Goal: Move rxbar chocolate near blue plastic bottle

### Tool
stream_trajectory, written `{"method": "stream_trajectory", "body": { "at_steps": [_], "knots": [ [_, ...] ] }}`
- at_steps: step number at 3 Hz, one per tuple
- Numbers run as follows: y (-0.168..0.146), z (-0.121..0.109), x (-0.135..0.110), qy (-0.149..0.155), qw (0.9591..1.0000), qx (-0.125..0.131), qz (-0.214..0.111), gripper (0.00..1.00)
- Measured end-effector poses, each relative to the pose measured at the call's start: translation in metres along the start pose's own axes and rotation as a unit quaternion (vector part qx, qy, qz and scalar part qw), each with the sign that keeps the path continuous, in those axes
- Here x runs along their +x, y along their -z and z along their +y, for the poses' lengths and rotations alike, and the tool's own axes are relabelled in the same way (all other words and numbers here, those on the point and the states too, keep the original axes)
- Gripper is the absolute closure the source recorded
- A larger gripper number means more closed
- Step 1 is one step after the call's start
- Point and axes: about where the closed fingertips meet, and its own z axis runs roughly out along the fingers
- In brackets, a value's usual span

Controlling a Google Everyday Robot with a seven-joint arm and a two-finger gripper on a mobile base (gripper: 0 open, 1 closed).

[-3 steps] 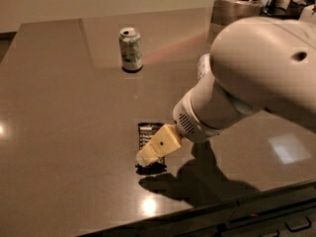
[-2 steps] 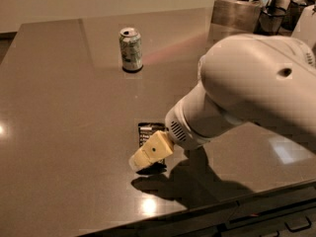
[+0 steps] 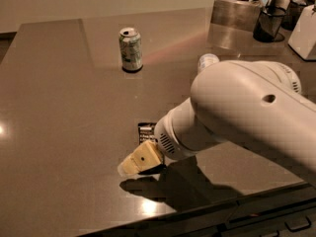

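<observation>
The gripper sat low over the table, just below the middle of the frame, pointing toward the lower left. Only its tan side showed, so whether it was spread or closed was not visible. The bulky white arm ran back from it and filled the right half of the frame.

The bar lay flat on the table near the frame's centre, partly behind the gripper. Only its upper end, dark with a crimped edge, and part of its dark lower end showed; the rest was hidden behind the arm. Contact between gripper and bar could not be made out.

The bottle was right of centre in the upper half, with only its white cap end clear of the arm. A can stood upright at upper centre-left, well apart from the bar. In the upper right corner stood a black mesh cup and a white appliance.
</observation>
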Motion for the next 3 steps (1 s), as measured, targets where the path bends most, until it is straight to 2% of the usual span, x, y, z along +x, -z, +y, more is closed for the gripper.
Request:
{"method": "stream_trajectory", "body": {
  "at_steps": [1, 3],
  "knots": [
    [-0.0057, 0.0067, -0.0053, 0.007, 0.9999, -0.006, -0.009, 0.00],
    [-0.0105, 0.0113, -0.0091, 0.012, 0.9997, -0.004, -0.021, 0.49]
  ]
}}
